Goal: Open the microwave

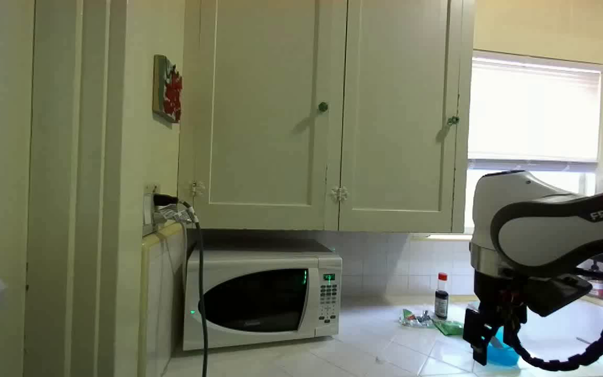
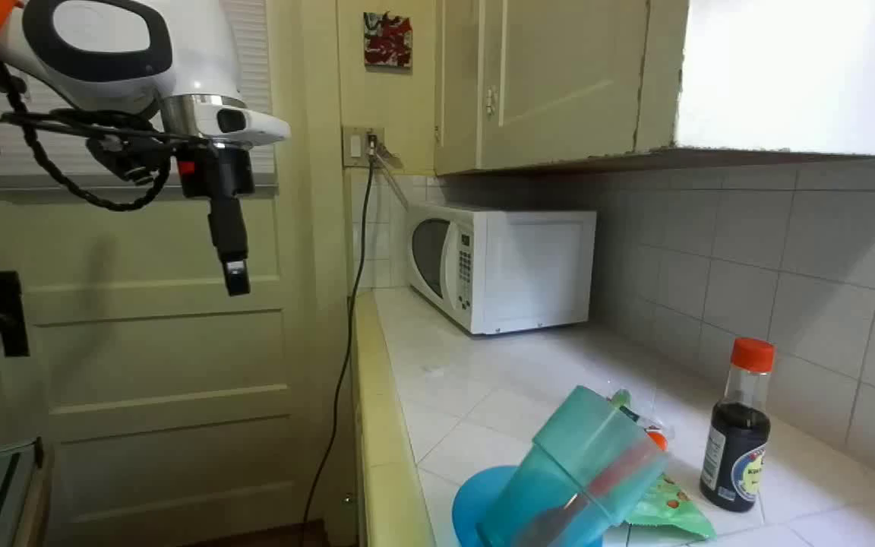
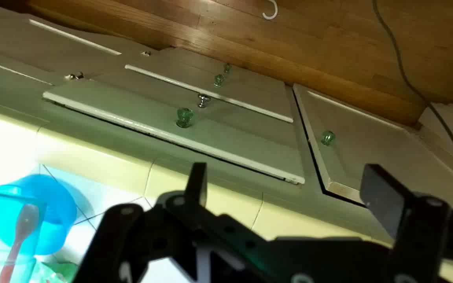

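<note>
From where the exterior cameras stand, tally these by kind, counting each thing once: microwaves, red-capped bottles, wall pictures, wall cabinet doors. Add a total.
Microwave: 1
Red-capped bottle: 1
Wall picture: 1
Wall cabinet doors: 2
Total: 5

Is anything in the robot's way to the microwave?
Nothing visible stands between the tool and the microwave handle. In an exterior view, a cord hangs in front of the left edge of the door; the opening door might bump it.
</note>
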`<state>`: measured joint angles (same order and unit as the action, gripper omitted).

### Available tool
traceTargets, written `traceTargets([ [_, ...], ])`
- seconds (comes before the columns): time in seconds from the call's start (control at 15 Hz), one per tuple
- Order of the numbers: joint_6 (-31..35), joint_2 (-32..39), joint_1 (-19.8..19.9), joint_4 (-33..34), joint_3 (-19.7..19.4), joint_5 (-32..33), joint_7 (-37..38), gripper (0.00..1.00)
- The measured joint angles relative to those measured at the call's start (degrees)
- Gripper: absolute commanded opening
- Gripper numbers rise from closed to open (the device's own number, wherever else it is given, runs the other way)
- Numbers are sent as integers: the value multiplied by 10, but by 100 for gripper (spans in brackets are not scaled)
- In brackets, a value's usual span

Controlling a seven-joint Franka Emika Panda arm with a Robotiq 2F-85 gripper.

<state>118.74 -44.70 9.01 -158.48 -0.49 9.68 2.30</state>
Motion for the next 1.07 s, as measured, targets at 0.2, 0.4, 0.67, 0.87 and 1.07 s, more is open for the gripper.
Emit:
traceTargets([
  [0.2,-1,4,0,-19,0,0,0,100],
  [0.4,-1,8,0,-19,0,0,0,100],
  [0.67,-1,8,0,-19,0,0,0,100],
  [0.87,38,9,0,-9,0,4,3,100],
  [1.07,175,32,2,5,5,27,13,100],
])
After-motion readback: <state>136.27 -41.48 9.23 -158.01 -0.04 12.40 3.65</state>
